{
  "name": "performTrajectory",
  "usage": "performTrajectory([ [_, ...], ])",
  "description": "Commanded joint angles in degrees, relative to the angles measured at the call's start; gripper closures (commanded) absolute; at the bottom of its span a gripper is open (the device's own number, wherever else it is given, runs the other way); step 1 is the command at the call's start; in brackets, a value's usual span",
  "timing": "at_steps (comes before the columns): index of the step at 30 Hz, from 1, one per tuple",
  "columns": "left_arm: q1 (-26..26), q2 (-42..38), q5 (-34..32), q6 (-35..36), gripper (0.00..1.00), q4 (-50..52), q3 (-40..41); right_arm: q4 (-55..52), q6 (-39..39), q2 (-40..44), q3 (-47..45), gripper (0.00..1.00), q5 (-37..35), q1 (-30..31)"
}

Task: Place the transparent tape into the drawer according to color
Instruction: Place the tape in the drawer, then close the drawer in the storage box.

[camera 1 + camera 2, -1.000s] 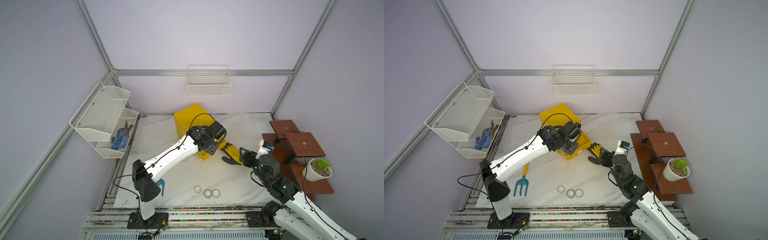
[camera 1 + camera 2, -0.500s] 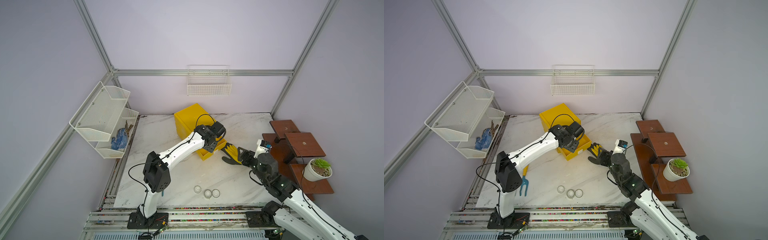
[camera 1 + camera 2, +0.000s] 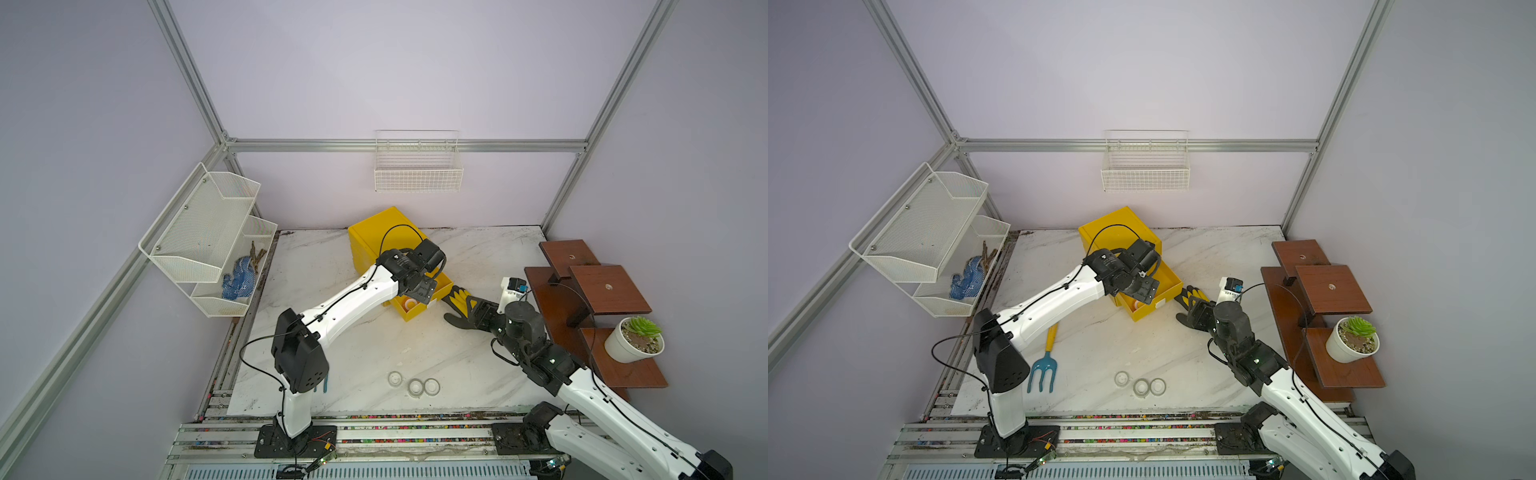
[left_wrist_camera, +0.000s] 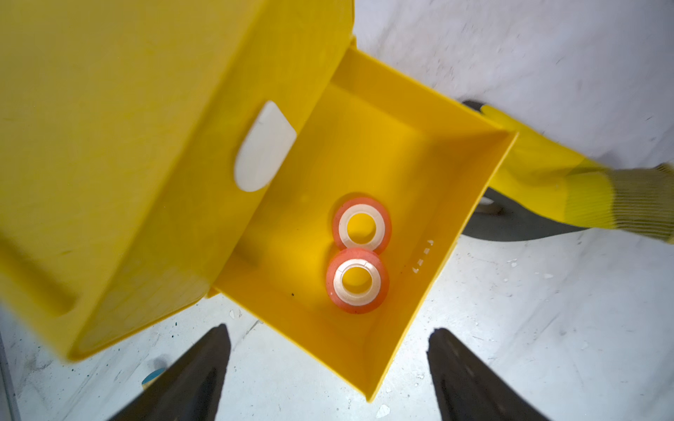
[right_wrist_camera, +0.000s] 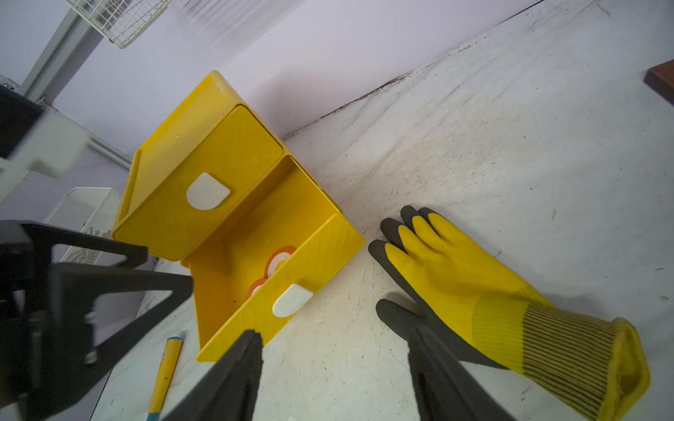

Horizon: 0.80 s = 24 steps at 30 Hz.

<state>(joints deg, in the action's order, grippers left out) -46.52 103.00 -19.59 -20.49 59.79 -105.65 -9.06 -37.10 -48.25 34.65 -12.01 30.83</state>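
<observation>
Above pulled-out yellow plastic drawer: left end effector wide open, empty; two orange-red see-through tape rolls grouped inside by colour; right end effector parted, empty; three clear rolls lying on marble counter.

Both top views are looking steeply down from high above the near edge of the marble table, facing the back wall — nearly one picture twice, with the yellow cabinet sitting around mid-frame in each. The left wrist camera is hovering close above the pulled-out drawer, looking straight into it. The right wrist camera is sitting low and near, looking across the table at that drawer's front and the glove — both wrist views are sharing these two.
</observation>
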Motion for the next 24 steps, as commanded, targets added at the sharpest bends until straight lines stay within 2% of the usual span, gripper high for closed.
performTrajectory([
  [1, 2.33, -9.33, -4.11, -1.51, 0.07, -6.24, 3.10, 7.46, 0.81, -2.38, -2.22, 0.44, 5.93, -0.26],
  [5, 9.56, -13.15, -4.40, -3.16, 0.03, -8.92, 8.11, 13.92, 0.54, -8.27, -3.52, 0.55, 10.63, -0.28],
  [9, 16.39, -11.81, 0.55, -6.57, 0.02, -9.48, 10.97, 18.55, 0.60, -16.24, -2.06, 0.58, 13.40, -0.16],
  [14, 18.82, -9.33, 1.90, -8.33, 0.01, -10.58, 12.86, 23.18, 0.27, -24.64, 1.23, 0.60, 16.14, 0.41],
  [24, 19.35, -7.02, 3.36, -8.43, 0.01, -10.91, 14.92, 31.71, -0.88, -38.22, 9.49, 0.60, 17.93, 1.59],
])
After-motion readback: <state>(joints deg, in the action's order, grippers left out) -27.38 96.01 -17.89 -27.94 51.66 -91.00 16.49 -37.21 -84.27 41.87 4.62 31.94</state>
